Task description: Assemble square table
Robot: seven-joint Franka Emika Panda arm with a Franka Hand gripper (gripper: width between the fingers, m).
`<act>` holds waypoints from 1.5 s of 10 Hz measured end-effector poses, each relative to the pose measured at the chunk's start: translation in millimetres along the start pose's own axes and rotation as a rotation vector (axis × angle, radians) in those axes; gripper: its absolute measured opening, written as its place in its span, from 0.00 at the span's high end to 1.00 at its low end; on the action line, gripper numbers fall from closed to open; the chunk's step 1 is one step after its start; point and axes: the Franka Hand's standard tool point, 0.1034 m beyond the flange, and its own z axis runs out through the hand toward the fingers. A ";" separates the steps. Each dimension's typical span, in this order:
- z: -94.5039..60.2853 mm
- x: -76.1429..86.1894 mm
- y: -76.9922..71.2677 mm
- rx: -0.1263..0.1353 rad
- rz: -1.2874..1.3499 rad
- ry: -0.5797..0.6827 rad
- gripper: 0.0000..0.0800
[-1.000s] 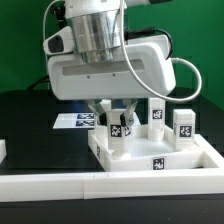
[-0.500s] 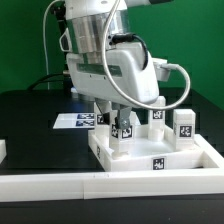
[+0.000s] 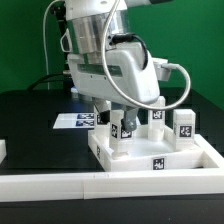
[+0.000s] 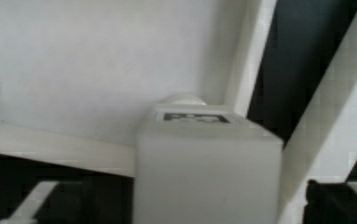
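The square table top (image 3: 165, 158) is a white rimmed slab with a tag on its front edge, lying on the black table. My gripper (image 3: 119, 122) hangs straight down over its near-left corner. The fingers (image 3: 108, 116) flank a short white tagged leg (image 3: 119, 140) that stands upright on the slab, and they are open around it. In the wrist view the same leg (image 4: 210, 165) fills the middle, with its tag on a side face. The slab (image 4: 104, 70) lies behind it and a dark finger (image 4: 347, 200) shows at the edge. Two more legs (image 3: 157, 113) (image 3: 183, 126) stand at the back right.
White border bars run along the front (image 3: 90, 184) and the exterior view's right (image 3: 214, 152). The marker board (image 3: 74, 121) lies flat behind the slab on the exterior view's left. A small white block (image 3: 3, 150) sits at the left edge.
Between one second and half a second ago my wrist turned about its vertical axis over the leg. Since then my fingers have opened.
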 end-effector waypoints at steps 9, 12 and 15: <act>3.8 -12.6 -3.6 -0.077 -0.860 0.027 0.19; 3.1 -8.0 -0.6 -0.081 -1.027 0.023 0.19; 3.7 -9.1 -0.8 -0.084 -1.211 0.015 0.19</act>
